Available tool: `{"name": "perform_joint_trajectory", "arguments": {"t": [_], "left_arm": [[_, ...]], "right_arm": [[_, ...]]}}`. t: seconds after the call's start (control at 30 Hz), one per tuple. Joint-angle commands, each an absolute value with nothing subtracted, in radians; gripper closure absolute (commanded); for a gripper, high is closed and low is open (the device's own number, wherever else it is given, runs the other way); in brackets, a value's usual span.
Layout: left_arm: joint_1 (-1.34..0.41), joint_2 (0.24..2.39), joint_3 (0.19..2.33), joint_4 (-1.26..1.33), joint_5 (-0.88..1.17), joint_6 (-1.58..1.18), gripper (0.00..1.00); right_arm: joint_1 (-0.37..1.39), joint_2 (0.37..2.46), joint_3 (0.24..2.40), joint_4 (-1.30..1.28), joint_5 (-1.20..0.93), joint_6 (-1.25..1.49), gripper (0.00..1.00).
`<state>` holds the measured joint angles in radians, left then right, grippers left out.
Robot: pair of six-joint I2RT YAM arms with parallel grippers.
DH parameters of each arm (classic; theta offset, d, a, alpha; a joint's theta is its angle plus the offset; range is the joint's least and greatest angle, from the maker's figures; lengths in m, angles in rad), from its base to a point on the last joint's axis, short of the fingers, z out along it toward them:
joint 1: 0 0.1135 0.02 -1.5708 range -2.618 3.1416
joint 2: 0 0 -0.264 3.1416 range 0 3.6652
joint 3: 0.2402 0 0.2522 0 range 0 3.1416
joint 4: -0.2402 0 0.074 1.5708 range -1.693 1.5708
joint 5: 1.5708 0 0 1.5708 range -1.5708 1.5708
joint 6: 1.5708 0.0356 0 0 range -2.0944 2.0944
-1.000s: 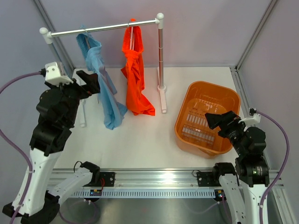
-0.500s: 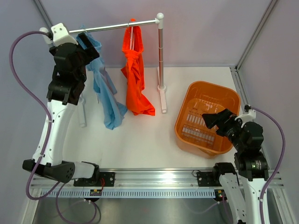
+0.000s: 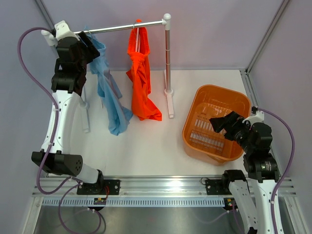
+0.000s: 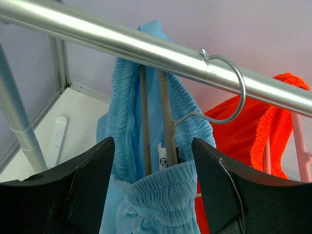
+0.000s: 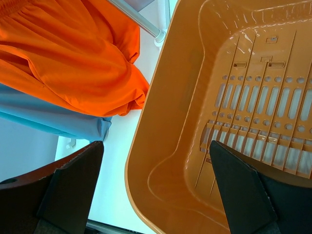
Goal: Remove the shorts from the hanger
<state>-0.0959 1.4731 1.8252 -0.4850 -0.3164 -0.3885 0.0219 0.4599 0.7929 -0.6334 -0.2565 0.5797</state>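
The light blue shorts (image 3: 109, 97) hang from a grey hanger with a wire hook (image 4: 229, 92) at the left end of the silver rail (image 3: 117, 28). The bright orange shorts (image 3: 141, 83) hang to their right on a pink hanger (image 4: 297, 141). My left gripper (image 3: 90, 41) is up at the rail. Its open jaws (image 4: 152, 148) stand on either side of the gathered blue waistband (image 4: 165, 195), just below the hanger's neck, with narrow gaps showing. My right gripper (image 3: 217, 124) hovers open and empty over the orange basket (image 3: 222, 88).
The rail rests on two white posts with flat feet; the right post (image 3: 168, 58) stands just right of the orange shorts. The basket's wall (image 5: 165, 97) lies right under my right gripper (image 5: 156, 151). The orange shorts' hem (image 5: 63, 53) and blue hem (image 5: 48, 122) hang down to the white tabletop.
My left arm has reached to the rail's left end, and its jaws have narrowed around the blue waistband. The right gripper has shifted slightly left over the basket.
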Motion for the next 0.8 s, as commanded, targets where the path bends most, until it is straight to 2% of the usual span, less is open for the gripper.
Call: {"name": "perform_joint_trajectory", "arguments": {"t": [0.0, 0.77], "left_arm": [[-0.083, 1.483, 1.881, -0.454, -0.245, -0.413, 0.32], [-0.060, 1.632, 2.003, -0.477, -0.190, -0.423, 0.41]], "right_arm": [[0.017, 0.476, 0.801, -0.600, -0.285, 0.561, 0.01], [0.017, 0.515, 0.762, -0.583, -0.281, 0.526, 0.01]]}}
